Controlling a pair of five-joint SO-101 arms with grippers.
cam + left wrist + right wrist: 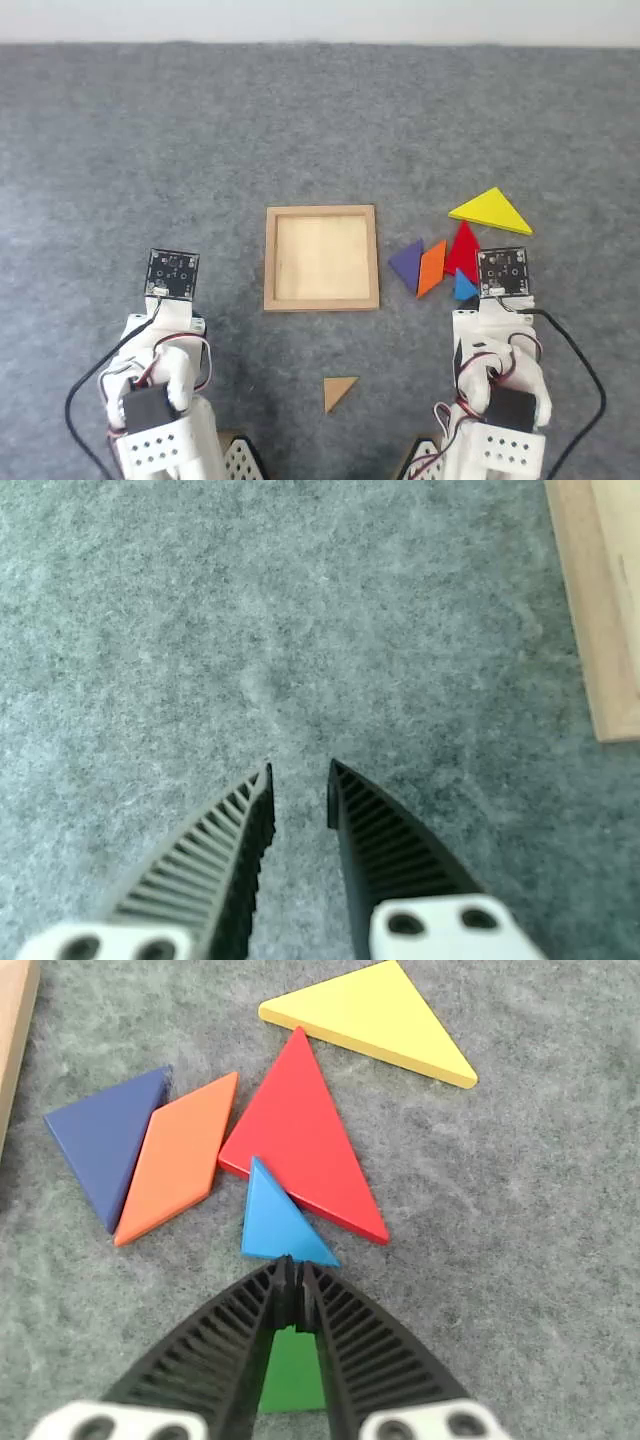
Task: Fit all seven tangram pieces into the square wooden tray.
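The square wooden tray (320, 300) lies empty at the table's centre. To its right lie a dark blue triangle (407, 262), an orange parallelogram (431, 268), a red triangle (463, 250), a small light blue triangle (464, 286) and a yellow triangle (490, 211). A tan triangle (338, 391) sits alone in front of the tray. My right gripper (290, 1265) is shut with nothing in it, its tips at the light blue triangle's (277, 1222) near edge, and a green piece (292, 1372) lies on the carpet beneath it. My left gripper (300, 770) hangs slightly open over bare carpet, left of the tray (585, 610).
Grey carpet covers the whole table. The left arm (173, 275) stands at the tray's front left, the right arm (502, 272) beside the cluster of pieces. The tray's corner (12, 1040) shows in the left wrist view.
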